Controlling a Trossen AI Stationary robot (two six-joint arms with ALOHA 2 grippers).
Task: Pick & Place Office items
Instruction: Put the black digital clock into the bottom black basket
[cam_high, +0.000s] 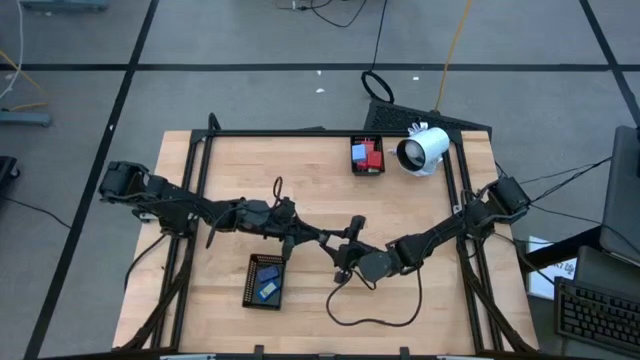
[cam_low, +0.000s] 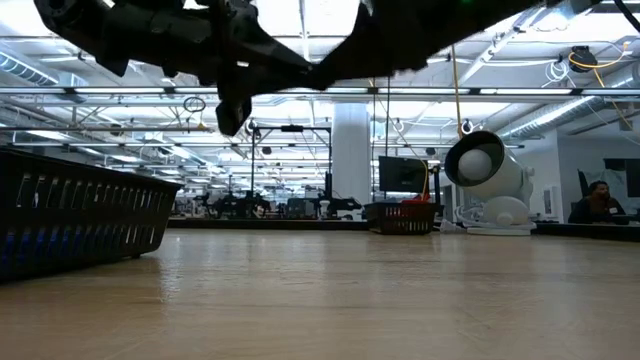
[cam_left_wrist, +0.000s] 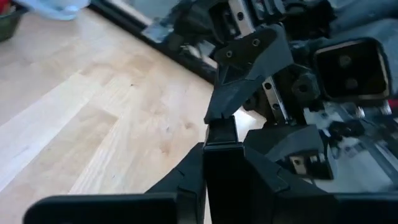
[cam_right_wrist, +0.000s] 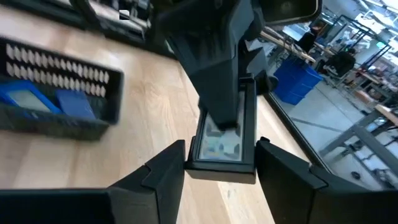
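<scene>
Midway along the bench's front half, above the wood, the left gripper (cam_high: 337, 240) pinches a dark flat card (cam_right_wrist: 222, 144) between the right gripper's (cam_high: 345, 262) parted fingers, a tray (cam_high: 266, 281) of blue cards just left, another tray (cam_high: 367, 155) and a white cylinder (cam_high: 424, 149) at the far edge.

Pale smooth wood table (cam_high: 300, 165) (satin sheen), black mesh tray (cam_high: 266, 280), matt

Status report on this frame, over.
Left hand shut on dark flat card, above mid-table. Right hand at card's other end. Nothing in the way.
</scene>
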